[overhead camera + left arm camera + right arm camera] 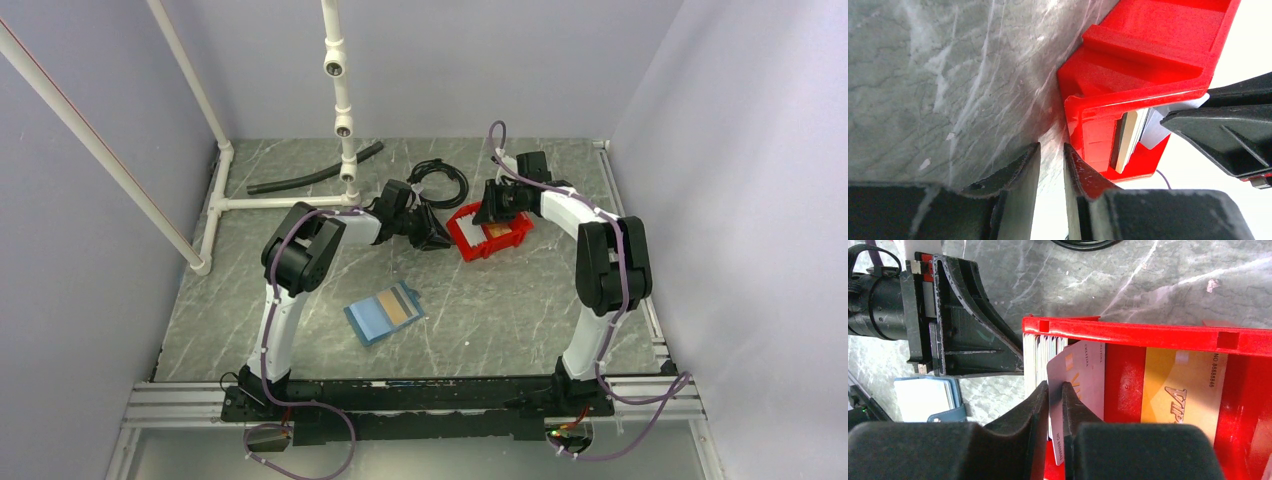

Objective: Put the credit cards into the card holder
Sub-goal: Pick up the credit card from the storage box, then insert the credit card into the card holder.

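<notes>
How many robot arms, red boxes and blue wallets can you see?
Robot arms: 2, the left arm and the right arm
Red bin: 1
Blue card holder: 1
Total: 4

The red open plastic bin (1168, 335) runs off the right wrist view's right and bottom edges. At its left end, the thin white plastic card (1083, 370) is partly hidden between the black fingers (1038, 400) of the right gripper (1055, 387). The edge-on stack of pale cards (1040, 355) beside it cannot be counted. The flat tan-orange card (1183, 385) loses its lower edge behind the gripper body. Left of the bin, the flat blue card holder (950, 415) is half covered.
</notes>
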{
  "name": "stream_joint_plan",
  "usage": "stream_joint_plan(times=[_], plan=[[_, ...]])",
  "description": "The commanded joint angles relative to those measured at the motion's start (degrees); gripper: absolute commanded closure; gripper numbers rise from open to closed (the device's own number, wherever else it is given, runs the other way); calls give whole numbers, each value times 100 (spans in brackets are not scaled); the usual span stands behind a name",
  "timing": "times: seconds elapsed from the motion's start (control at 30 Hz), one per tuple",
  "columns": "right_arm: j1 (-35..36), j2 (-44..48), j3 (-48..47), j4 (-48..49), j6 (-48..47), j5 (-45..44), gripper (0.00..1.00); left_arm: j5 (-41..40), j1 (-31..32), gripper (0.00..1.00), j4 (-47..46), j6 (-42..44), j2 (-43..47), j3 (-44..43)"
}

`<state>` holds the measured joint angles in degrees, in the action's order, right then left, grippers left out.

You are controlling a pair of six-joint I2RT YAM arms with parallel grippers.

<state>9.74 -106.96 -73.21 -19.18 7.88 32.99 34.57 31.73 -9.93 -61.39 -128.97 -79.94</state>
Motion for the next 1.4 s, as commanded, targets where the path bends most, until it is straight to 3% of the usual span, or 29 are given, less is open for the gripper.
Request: stream_joint_plan(times=[0.0,0.23,0.37,0.43,0.5,0.7,0.8,0.87,0.97,1.07,1.2,1.37], plan=[[125,286,30,-53,37,306,90,24,182,68,-327,-50,-85,-250],[301,652,8,-174,-120,-805,100,6,210,68,-312,-75,-127,-344],[644,937,-105,-276,-245,-2501,100,-33,229,67,-302,-72,-66,-284],[843,1089,-158,-357,-296,-3603,100,-122,214,61,-300,-54,91,-106],[939,1258,-134,-329,-270,-4457,100,-185,160,49,-346,-28,356,170],[1232,2052,311,113,-207,-5372,100,-177,-75,22,69,423,1374,994],[1319,2335,428,156,30,-4497,100,-255,-218,14,584,842,2114,1375],[1329,2402,424,125,310,-3232,100,-116,-316,11,887,1150,2601,1598],[1309,2262,465,409,1025,-670,100,477,-515,7,721,1301,3433,2212],[1385,2133,911,1461,2194,950,100,1038,-719,5,184,1084,4482,2997],[1452,2112,1534,3193,3653,1842,100,1108,-782,1,-394,634,5692,3924],[1712,2050,1953,4862,4932,2110,100,876,-782,1,-1261,-46,6537,4573]])
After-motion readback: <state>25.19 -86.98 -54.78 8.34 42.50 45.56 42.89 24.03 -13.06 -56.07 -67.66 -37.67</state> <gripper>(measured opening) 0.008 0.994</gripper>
